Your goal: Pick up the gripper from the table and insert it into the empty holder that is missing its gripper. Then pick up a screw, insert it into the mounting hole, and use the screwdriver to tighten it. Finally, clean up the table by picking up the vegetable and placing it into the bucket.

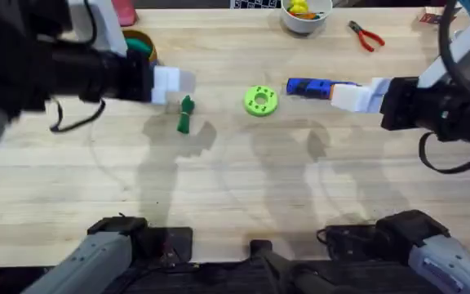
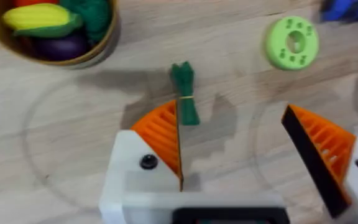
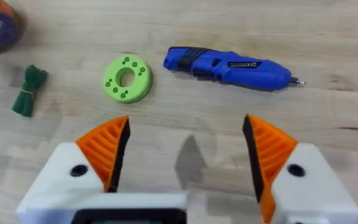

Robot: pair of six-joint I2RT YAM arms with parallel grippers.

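Dark-green vegetable (image 2: 184,93), blue screwdriver (image 3: 229,67)

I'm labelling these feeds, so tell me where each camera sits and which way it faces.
Overhead: fixed above the arm bases, looking down and forward over the table; both arms show.
Left wrist: faces down at the vegetable and the bucket; open orange fingers below.
Right wrist: faces down at the screwdriver; open fingers below.
All three share the green disc.

No lettering on anything here can be read.
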